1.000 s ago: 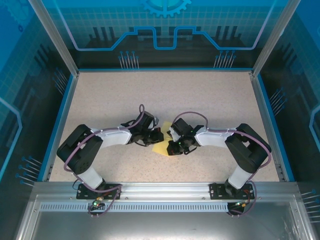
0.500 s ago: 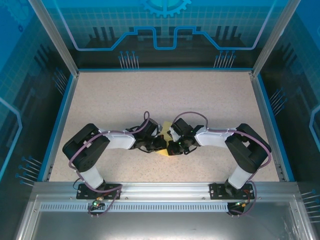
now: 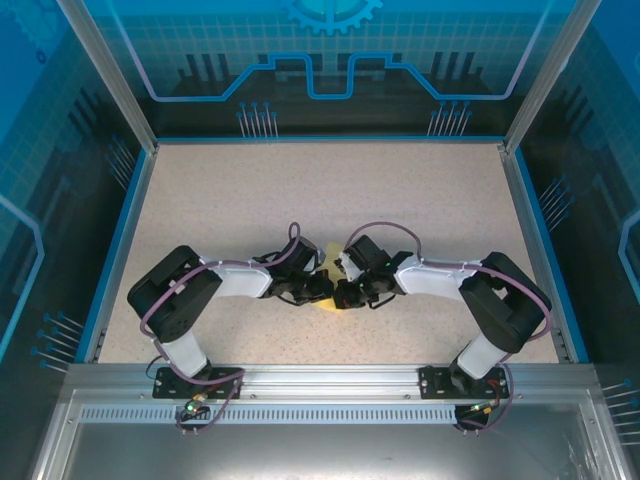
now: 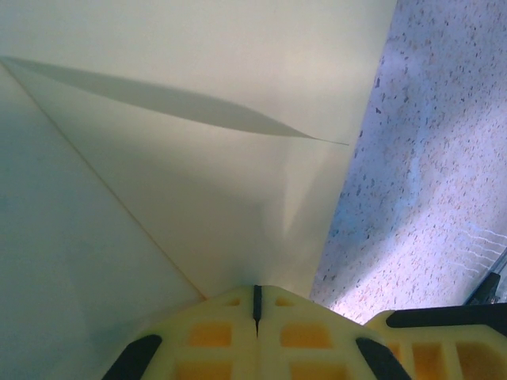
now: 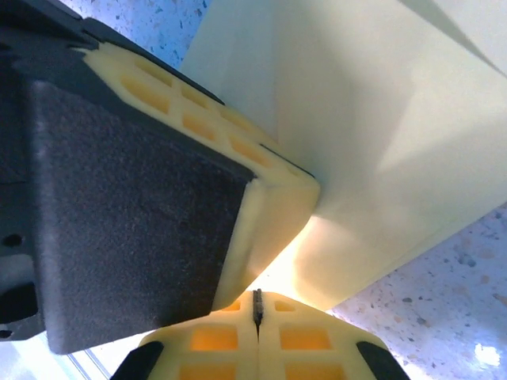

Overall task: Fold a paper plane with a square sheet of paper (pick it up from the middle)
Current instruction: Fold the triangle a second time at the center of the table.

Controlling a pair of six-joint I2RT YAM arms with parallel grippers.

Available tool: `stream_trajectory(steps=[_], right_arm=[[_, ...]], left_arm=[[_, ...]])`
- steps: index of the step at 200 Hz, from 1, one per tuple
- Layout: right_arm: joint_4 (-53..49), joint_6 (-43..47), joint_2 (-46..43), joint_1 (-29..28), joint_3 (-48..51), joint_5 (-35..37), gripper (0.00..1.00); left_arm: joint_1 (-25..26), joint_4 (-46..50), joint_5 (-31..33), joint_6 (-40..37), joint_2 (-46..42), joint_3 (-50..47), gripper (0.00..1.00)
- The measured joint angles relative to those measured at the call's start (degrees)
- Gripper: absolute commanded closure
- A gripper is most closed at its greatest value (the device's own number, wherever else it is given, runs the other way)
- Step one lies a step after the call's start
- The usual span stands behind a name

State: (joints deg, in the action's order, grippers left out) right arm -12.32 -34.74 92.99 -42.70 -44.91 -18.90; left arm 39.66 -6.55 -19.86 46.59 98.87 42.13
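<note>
Pressing their fingers tight together, my left gripper [image 4: 256, 307] and right gripper [image 5: 256, 310] sit at the smooth, creased yellow sheet of paper [image 4: 206, 174]. The table [image 4: 428, 206] at the right is speckled.

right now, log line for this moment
left gripper: shut, tips at paper | right gripper: shut, beside left | paper: creased, on table

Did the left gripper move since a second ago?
Yes. The left gripper slid right, farther from the table's left edge, closing on the right gripper.
</note>
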Motion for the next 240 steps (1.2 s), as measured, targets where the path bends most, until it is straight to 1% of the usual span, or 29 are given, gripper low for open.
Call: stream_trajectory(steps=[64, 97, 124, 177, 240], right_arm=[[1.7, -0.2, 2.1, 0.1, 1.2, 0.4, 1.00], [2.3, -0.2, 1.8, 0.4, 1.9, 0.4, 1.00], [3.1, -0.2, 1.5, 0.6, 2.6, 0.2, 1.00], [3.5, -0.2, 1.5, 0.8, 2.9, 0.0, 1.00], [3.5, -0.3, 1.5, 0.8, 2.9, 0.0, 1.00]], left_arm=[[0.0, 0.2, 0.1, -0.3, 0.0, 0.2, 1.00], [-0.3, 0.8, 0.0, -2.6, 0.1, 0.6, 1.00], [-1.5, 0.6, -1.8, -4.3, 0.6, 0.7, 1.00], [-6.5, 0.6, -4.0, -7.9, 2.5, 2.4, 1.00], [-13.3, 2.1, -3.4, -11.3, 3.6, 4.7, 1.00]])
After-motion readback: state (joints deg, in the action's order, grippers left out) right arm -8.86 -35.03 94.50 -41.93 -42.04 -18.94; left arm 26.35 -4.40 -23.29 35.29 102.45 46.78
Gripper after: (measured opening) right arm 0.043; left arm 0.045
